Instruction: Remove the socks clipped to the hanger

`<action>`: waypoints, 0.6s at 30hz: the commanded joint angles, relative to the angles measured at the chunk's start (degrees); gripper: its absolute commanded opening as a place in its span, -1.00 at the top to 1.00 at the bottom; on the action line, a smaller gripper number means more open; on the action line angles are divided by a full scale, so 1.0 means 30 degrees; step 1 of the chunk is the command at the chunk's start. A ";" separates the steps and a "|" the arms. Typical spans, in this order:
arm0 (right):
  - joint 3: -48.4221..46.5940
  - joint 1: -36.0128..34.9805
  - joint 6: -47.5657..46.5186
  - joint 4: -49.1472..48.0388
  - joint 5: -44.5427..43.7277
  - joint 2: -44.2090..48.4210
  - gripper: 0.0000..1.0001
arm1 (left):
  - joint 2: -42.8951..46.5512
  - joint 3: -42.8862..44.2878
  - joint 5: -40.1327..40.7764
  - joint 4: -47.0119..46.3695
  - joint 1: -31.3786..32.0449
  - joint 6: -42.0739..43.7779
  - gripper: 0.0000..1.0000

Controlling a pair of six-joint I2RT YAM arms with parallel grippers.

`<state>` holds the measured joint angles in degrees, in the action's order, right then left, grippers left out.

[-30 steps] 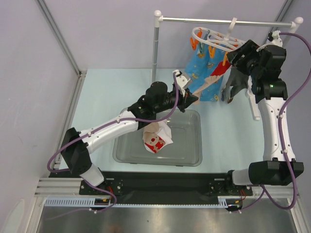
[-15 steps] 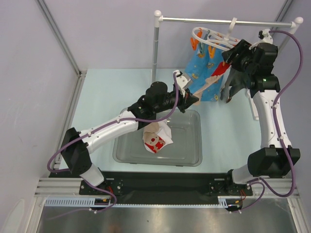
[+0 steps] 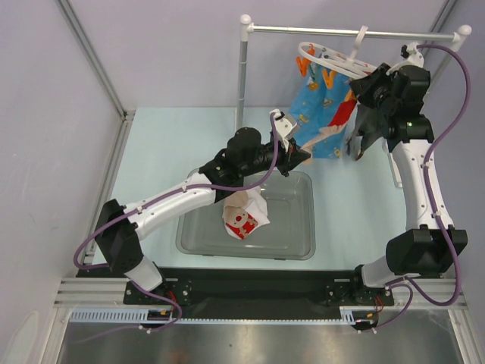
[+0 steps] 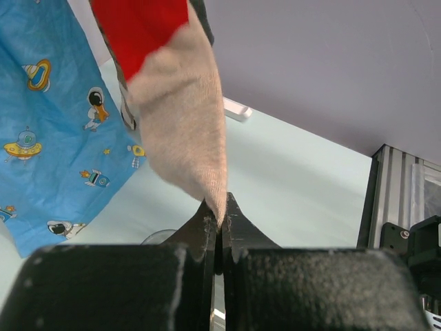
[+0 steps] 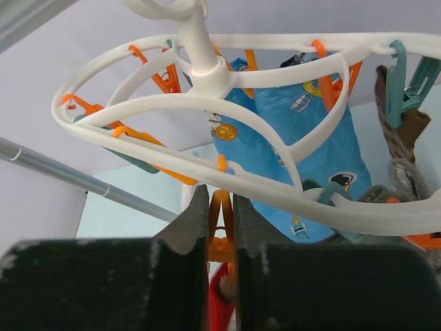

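My left claw (image 4: pixel 219 231) was pressed together on the toe tip of the beige-and-red sock (image 4: pixel 182 117), which hung below the hanger (image 5: pixel 207 103) next to the blue cloth (image 4: pixel 48 117). My right claw (image 5: pixel 220 210) sat just under the hanger's ring, its fingers squeezed against both sides of an orange peg (image 5: pixel 220 238). I judged this to be the peg holding that sock.

My worry was the left grip, which had only a sliver of fabric. If I pulled before the peg let go, the toe could slip free. The hanger could also swing on its hook and drag the peg out of the right fingers. A sock released while slack might drop wide of the grey tray (image 3: pixel 303 227) below the hanger, where a white-and-red sock (image 3: pixel 244 220) already lay.

The pale green table (image 3: pixel 167 152) looked smooth and bare around the tray. Plain lilac walls closed in behind the hanger.
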<state>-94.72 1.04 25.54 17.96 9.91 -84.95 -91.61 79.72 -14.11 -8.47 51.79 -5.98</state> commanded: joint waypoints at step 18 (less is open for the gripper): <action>0.0514 0.0444 -0.0837 0.0780 0.0473 0.1682 -0.18 | 0.5485 -0.3282 0.4405 0.6619 -0.0446 -0.0934 1.00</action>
<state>-94.30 1.39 24.05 19.40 9.91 -83.77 -82.26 70.65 -6.79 2.87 51.44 -6.68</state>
